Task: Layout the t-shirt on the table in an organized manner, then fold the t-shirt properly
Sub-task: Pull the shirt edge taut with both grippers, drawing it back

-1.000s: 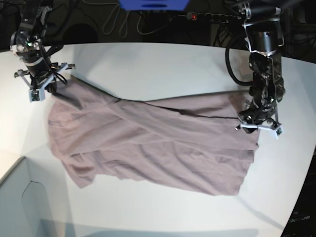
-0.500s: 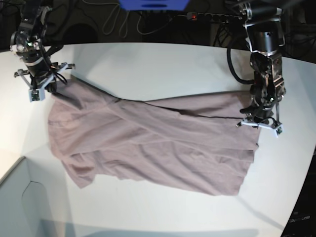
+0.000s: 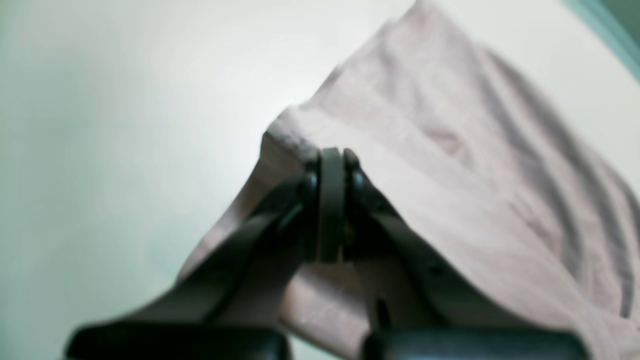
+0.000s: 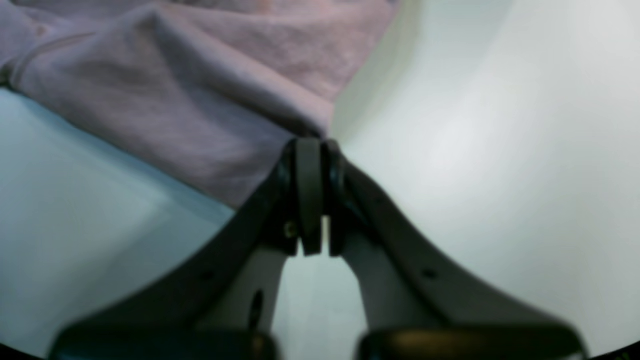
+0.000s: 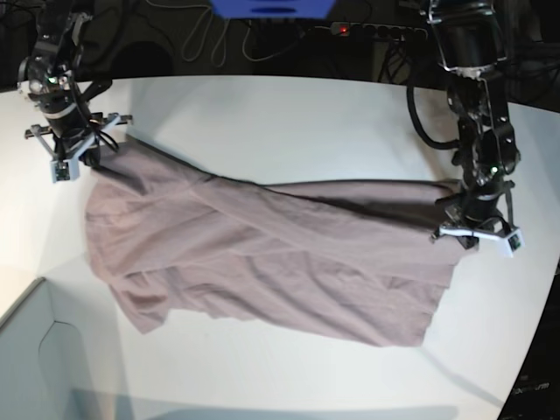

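The dusty mauve t-shirt (image 5: 262,254) lies wrinkled across the white table (image 5: 289,122), stretched from far left to right. My left gripper (image 5: 471,234) is at the shirt's right end. In the left wrist view this gripper (image 3: 331,162) is shut on a raised fold of the t-shirt (image 3: 475,150). My right gripper (image 5: 87,159) holds the shirt's far-left corner. In the right wrist view it (image 4: 312,147) is shut on the t-shirt's (image 4: 175,90) edge, well above the tabletop. The neck label is not visible.
A pale box corner (image 5: 35,359) sits at the front left. Cables and a power strip (image 5: 367,31) run behind the table's far edge, beside a blue object (image 5: 271,7). The table's curved edge (image 5: 535,350) passes at the right.
My left gripper has shut on the shirt's right end and moved right and nearer, drawing the cloth's top edge tighter. The right arm has stayed put.
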